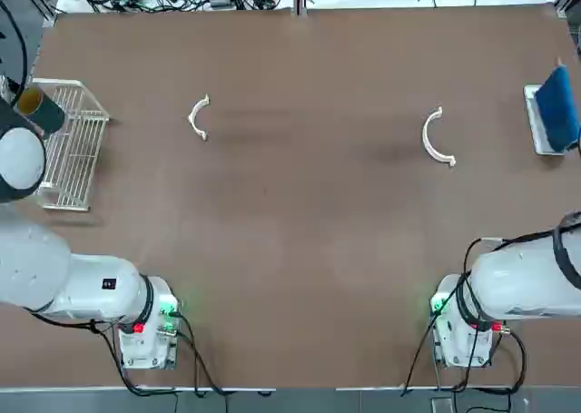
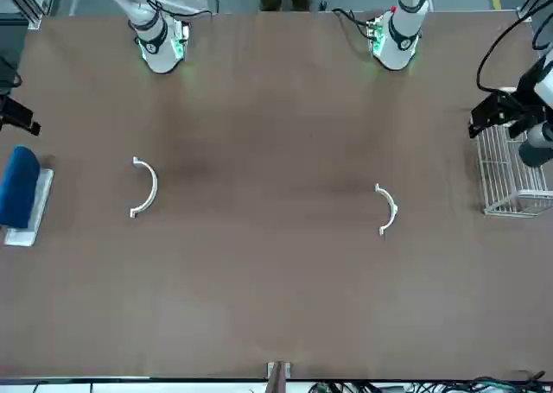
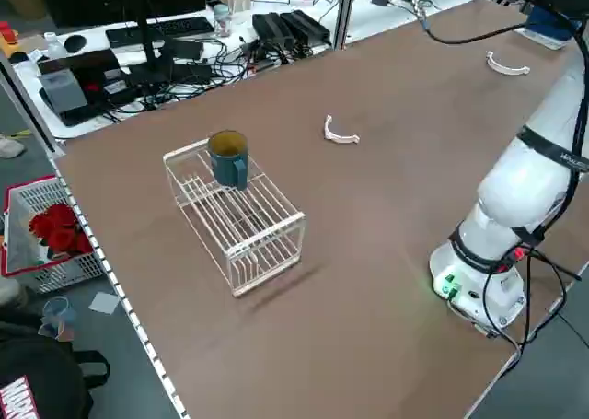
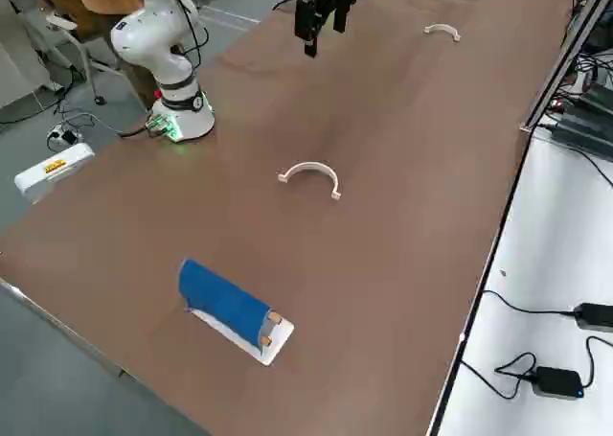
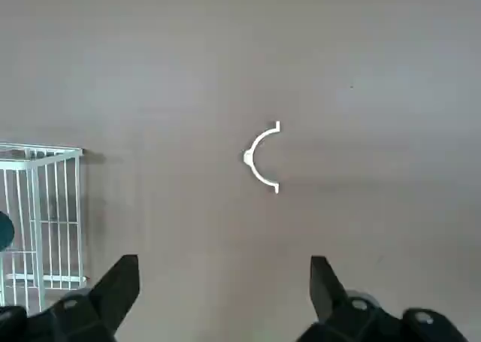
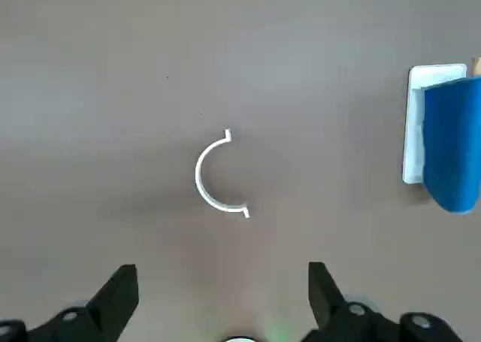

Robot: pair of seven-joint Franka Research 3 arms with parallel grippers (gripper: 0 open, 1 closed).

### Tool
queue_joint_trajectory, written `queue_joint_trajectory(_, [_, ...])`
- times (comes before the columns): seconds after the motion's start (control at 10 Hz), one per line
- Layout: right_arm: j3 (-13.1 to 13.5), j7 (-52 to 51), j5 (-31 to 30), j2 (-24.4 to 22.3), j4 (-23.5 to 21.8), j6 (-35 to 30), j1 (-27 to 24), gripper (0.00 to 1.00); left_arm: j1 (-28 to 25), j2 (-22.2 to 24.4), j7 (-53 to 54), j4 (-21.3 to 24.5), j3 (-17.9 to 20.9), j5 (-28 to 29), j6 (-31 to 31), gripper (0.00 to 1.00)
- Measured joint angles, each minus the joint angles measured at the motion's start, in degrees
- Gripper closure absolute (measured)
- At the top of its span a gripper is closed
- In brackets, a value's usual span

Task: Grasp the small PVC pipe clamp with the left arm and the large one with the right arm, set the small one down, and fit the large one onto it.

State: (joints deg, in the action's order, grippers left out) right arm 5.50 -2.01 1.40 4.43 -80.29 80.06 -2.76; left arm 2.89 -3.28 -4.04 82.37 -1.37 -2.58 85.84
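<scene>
- Brown tabletop (image 1: pixel 300 250) fills the scene, with cables and electronics along its far edge; both clamps lie flat on it, untouched and well apart.
- small PVC pipe clamp (image 1: pixel 199 118) lies on the left half of the table, toward the far edge; a white wire rack (image 1: pixel 71 145) stands nearer the left edge, holding a blue mug (image 3: pixel 228 158).
- large one (image 1: pixel 437 138) lies on the right half, about level with the small clamp; a blue roll on a white tray (image 1: pixel 554 112) sits at the right edge.
- left gripper (image 5: pixel 224 293) hangs above the table over the rack's side, fingers spread wide, holding nothing.
- right gripper (image 6: pixel 223 297) hovers above the table with the large clamp before it, fingers likewise wide apart and empty.
</scene>
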Motion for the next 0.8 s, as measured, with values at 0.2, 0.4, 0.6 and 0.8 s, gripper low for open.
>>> queue_joint_trajectory(0.2, [-0.02,0.0,-0.1,0.0,0.0,0.01,0.0,0.0,-0.07,-0.02,0.0,0.09,0.01,0.0,0.07,0.0])
queue_joint_trajectory(0.4, [-0.02,0.0,-0.13,0.0,-0.21,0.01,0.0,0.0,-0.16,-1.21,0.0,0.77,0.02,0.01,1.65,0.0])
queue_joint_trajectory(0.6, [-0.05,0.0,-0.14,0.06,-2.02,0.44,0.0,0.0,-0.04,-4.64,-0.07,2.89,0.0,0.01,7.81,0.0])
queue_joint_trajectory(0.8, [-0.46,0.0,-0.02,0.17,-6.78,3.97,0.01,0.0,0.31,-6.34,-0.37,9.08,-1.34,1.43,17.67,0.0])
